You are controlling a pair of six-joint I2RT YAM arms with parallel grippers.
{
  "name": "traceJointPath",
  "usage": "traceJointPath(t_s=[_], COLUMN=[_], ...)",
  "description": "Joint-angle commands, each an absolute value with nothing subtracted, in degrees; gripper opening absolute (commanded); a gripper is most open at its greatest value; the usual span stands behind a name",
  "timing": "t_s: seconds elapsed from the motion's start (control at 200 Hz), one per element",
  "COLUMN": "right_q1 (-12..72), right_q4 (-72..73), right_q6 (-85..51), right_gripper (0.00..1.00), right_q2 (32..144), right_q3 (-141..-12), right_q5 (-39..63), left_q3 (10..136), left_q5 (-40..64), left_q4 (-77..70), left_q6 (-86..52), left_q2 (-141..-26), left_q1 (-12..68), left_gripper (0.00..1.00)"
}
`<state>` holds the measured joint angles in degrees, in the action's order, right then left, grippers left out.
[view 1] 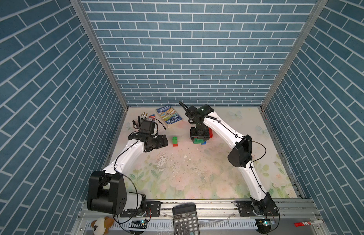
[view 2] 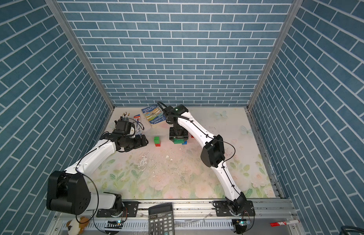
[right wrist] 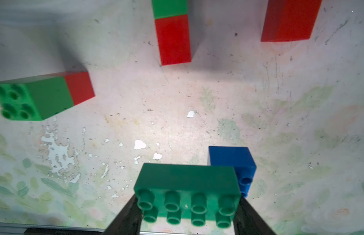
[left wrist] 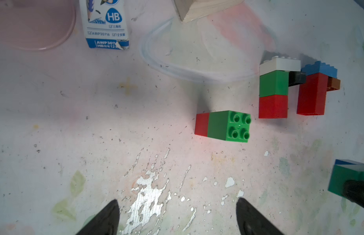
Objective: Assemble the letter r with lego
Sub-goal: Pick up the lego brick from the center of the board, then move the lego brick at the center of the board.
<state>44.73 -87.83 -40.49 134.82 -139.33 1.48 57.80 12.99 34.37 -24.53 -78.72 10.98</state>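
Observation:
My right gripper (right wrist: 187, 199) points straight down and is shut on a dark green oblong lego brick (right wrist: 187, 183), gripped by its two short ends. A blue brick (right wrist: 234, 160) sits under one end of it; both top views show the pair (view 1: 199, 140) (view 2: 179, 141). A green brick on a red one (view 1: 174, 141) (left wrist: 221, 126) stands between the arms. Beyond stand a white-green-red stack (left wrist: 273, 91) and a tall red brick with a blue top (left wrist: 311, 93), with black and brown bricks beside it. My left gripper (left wrist: 177, 200) (view 1: 167, 140) hovers open beside the green-on-red stack, holding nothing.
A book (view 1: 169, 117), a pencil box (left wrist: 104, 24) and a holder of pens (view 1: 141, 120) stand at the back left, close behind my left wrist. A calculator (view 1: 185, 218), a red marker (view 1: 308, 223) and a plush toy (view 1: 101, 223) lie on the front rail.

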Motion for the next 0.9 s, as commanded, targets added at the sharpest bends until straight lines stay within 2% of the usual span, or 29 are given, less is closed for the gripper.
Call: traceJointPath(t_s=[0.0, 0.335, 0.525, 0.77, 0.895], right_q1=[42.88, 38.61, 35.73, 31.90, 30.46], right_q4=[-88.60, -83.29, -81.63, -78.77, -78.09], right_q6=[-38.43, -36.50, -34.83, -33.42, -32.67], right_gripper=[0.16, 0.16, 0.16, 0.15, 0.15], right_q2=[129.11, 116.63, 111.86, 107.01, 105.73], right_q3=[-134.78, -119.53, -113.98, -106.23, -104.23], right_q5=[0.10, 0.00, 0.42, 1.58, 2.07], left_q3=[62.05, 71.45, 73.91, 76.87, 78.91], left_q5=[8.66, -2.79, -6.41, -7.12, -7.28], left_q4=[34.63, 39.28, 39.78, 39.29, 39.02], left_q6=[-25.27, -27.47, -29.91, -30.99, -30.85], left_q2=[-80.93, -91.15, -96.18, -100.96, -103.62], left_q1=[14.37, 22.99, 24.73, 25.87, 26.78], left_gripper=[0.90, 0.90, 0.88, 0.82, 0.75])
